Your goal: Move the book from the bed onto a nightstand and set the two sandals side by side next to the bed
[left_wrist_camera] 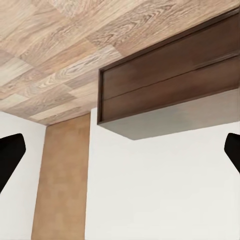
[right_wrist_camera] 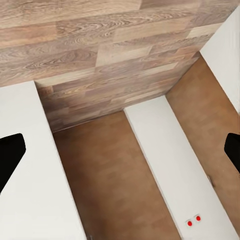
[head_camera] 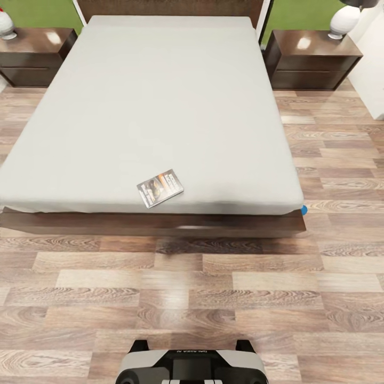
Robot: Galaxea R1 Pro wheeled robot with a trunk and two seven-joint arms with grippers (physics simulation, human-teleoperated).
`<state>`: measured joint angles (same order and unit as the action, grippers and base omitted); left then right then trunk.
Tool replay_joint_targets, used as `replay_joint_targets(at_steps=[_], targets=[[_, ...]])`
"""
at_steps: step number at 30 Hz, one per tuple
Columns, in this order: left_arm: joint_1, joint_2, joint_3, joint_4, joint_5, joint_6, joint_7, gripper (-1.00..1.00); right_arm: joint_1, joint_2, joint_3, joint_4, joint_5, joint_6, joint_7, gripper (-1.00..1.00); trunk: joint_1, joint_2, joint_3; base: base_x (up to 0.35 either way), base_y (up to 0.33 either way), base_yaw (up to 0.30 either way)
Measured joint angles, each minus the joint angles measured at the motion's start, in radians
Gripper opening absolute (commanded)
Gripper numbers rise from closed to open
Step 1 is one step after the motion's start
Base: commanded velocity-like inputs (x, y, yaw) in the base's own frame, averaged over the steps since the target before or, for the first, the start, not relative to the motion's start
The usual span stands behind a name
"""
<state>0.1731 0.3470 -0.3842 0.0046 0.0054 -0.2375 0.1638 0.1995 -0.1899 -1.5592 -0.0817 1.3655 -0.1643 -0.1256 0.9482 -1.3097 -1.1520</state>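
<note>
The book (head_camera: 160, 188) lies flat on the pale grey mattress of the bed (head_camera: 154, 101), close to its near edge and a little left of centre. A nightstand (head_camera: 312, 58) stands at the bed's far right, and another nightstand (head_camera: 34, 56) at its far left. A small blue sliver, seemingly a sandal (head_camera: 304, 209), peeks out at the bed's near right corner; the rest is hidden. In the left wrist view my left gripper (left_wrist_camera: 120, 155) is open, with nothing between its black fingertips (left_wrist_camera: 10, 160). My right gripper (right_wrist_camera: 120, 155) is open too, fingertips (right_wrist_camera: 10, 155) wide apart.
Each nightstand carries a white lamp base (head_camera: 344, 21). Wood-plank floor (head_camera: 192, 288) stretches between my base (head_camera: 192, 368) and the bed. A white wall edge (head_camera: 373, 64) stands at the far right. The left wrist view faces a dark brown drawer unit (left_wrist_camera: 170, 75).
</note>
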Motion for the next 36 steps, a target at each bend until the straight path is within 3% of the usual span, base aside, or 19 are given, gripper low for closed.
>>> replay_joint_targets(at_steps=[9,15,23,27,36], targets=[[0.0,0.001,0.001,0.001,0.0,0.0,0.001,1.0,-0.014,-0.03,-0.002,-0.001,-0.003,-0.009,-0.001,1.0,0.0,0.0,0.014,0.0,0.0,0.094],[0.0,0.001,0.001,0.001,0.001,0.0,0.002,1.0,-0.046,-0.041,-0.003,-0.002,-0.027,-0.011,-0.002,1.0,0.0,0.0,0.018,0.0,0.0,0.041],[0.0,0.001,0.001,0.001,0.0,0.0,0.003,1.0,-0.139,-0.046,-0.002,-0.003,-0.125,-0.01,-0.004,1.0,0.0,0.0,0.02,0.0,0.0,0.01],[0.0,0.001,0.001,0.001,0.0,0.0,0.003,1.0,-0.177,-0.047,-0.002,-0.007,-0.145,-0.01,-0.014,1.0,0.0,0.0,0.02,0.0,0.0,0.003],[0.0,0.001,0.001,0.001,0.0,0.0,0.003,1.0,-0.286,-0.049,-0.002,-0.033,-0.172,-0.01,-0.151,1.0,0.0,0.0,0.02,0.0,0.0,0.0]])
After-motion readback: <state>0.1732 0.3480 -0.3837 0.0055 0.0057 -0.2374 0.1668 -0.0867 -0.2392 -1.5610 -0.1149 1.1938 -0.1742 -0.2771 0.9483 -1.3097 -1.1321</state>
